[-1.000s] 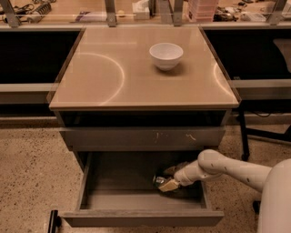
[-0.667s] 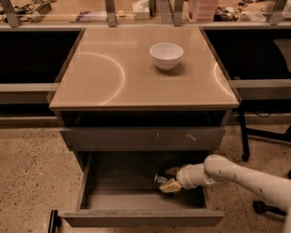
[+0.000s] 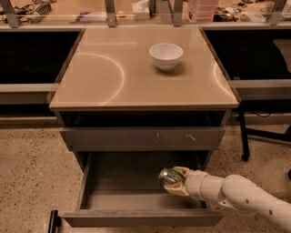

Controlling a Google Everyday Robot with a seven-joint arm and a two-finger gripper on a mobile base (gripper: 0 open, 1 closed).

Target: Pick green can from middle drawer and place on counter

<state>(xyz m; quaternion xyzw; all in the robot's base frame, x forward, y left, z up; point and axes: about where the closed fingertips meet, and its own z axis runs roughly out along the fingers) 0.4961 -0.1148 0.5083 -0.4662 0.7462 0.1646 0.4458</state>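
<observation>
1. Gripper (image 3: 175,181) grasping the green can (image 3: 168,176), fingers closed on its sides.
2. Green can held over the right part of the open middle drawer (image 3: 125,184).
3. White bowl (image 3: 166,55) stands on the surface (image 3: 100,77) above.

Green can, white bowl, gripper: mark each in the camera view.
green can (image 3: 166,175), camera view, middle of its visible side.
white bowl (image 3: 166,56), camera view, outer wall.
gripper (image 3: 174,180), camera view, between fingertips, over the open drawer (image 3: 127,183).

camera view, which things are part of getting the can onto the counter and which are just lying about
Job: green can, gripper clamped on it over the middle drawer, counter.
Lying about: white bowl, scratched drawer front, cluttered bench.
</observation>
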